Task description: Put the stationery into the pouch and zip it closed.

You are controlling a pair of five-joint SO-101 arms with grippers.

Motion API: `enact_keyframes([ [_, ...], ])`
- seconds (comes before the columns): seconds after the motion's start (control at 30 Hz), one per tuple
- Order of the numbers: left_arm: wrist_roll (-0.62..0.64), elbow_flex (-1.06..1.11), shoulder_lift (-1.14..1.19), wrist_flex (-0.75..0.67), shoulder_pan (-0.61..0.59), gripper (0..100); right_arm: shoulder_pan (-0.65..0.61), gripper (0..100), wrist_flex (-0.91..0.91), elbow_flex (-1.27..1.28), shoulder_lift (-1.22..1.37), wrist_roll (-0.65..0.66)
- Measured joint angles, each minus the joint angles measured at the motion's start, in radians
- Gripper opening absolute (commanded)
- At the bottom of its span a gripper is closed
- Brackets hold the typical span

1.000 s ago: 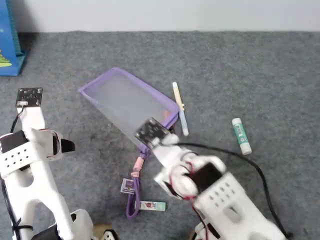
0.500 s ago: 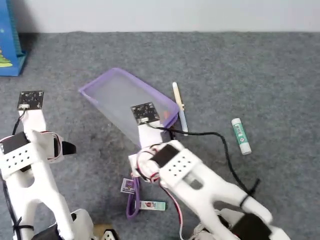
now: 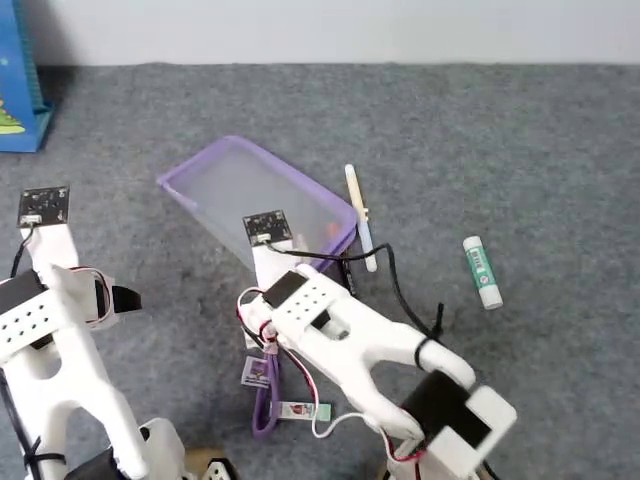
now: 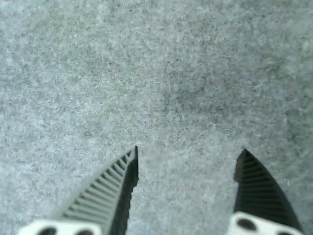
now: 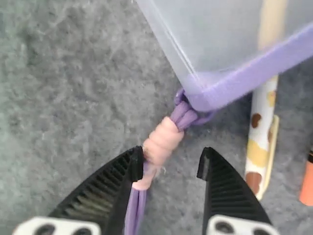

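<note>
1. Right wrist view: the right claw [image 5: 170, 159] is seen parted, with the pink-wrapped purple cord [image 5: 161, 142] between its fingers and tied to a corner of the translucent purple-edged pouch [image 5: 230, 49].
2. The left claw [image 4: 190, 152] is held wide over the grey felt tabletop [image 4: 146, 73].
3. A cream-and-blue pen [image 3: 360, 215] is laid just beside the pouch; a white-and-green glue stick [image 3: 482, 270] is seen farther off.

The tabletop [image 3: 520, 140] was covered in a grey, felt-like fabric. A plain white wall [image 3: 330, 30] ran along its far edge. At the far left corner stood a blue box [image 3: 15, 90] with a green and yellow print. The light was even, with soft shadows.
</note>
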Motion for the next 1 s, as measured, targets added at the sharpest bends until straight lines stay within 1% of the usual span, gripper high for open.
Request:
enact_keyframes([
  [0.27,0.0,0.011,0.0,-0.021,-0.002,31,-0.003,20.3,-0.011,-0.072,0.098,-0.037],
  [0.33,0.0,0.011,0.0,-0.021,-0.002,31,-0.003,15.8,-0.011,-0.092,0.124,-0.04],
  [0.43,0.0,0.029,0.0,-0.021,-0.002,31,0.003,1.3,-0.009,-0.104,0.14,-0.04],
  [0.47,0.0,0.032,0.0,-0.021,-0.002,31,0.011,0.3,-0.005,-0.104,0.14,-0.04],
  [0.53,0.0,0.032,0.0,-0.021,-0.002,31,0.031,3.9,0.011,-0.103,0.14,-0.04],
  [0.6,0.0,0.032,0.0,-0.021,-0.002,31,0.046,0.9,0.04,-0.103,0.14,-0.04],
  [0.7,0.0,0.032,0.0,-0.021,-0.002,26,0.04,0.9,0.092,-0.103,0.091,-0.038],
  [0.77,0.0,0.032,0.0,-0.021,-0.002,21,0.035,0.8,0.143,-0.103,0.026,-0.014],
  [0.8,0.0,0.032,0.0,-0.021,-0.002,21,0.037,0.8,0.172,-0.103,-0.017,0.003],
  [0.87,0.0,0.032,0.0,-0.021,-0.002,22,0.04,0.8,0.218,-0.103,-0.107,0.049],
  [1.0,0.0,0.04,0.0,-0.021,-0.002,24,0.04,0.8,0.256,-0.103,-0.304,0.19],
])
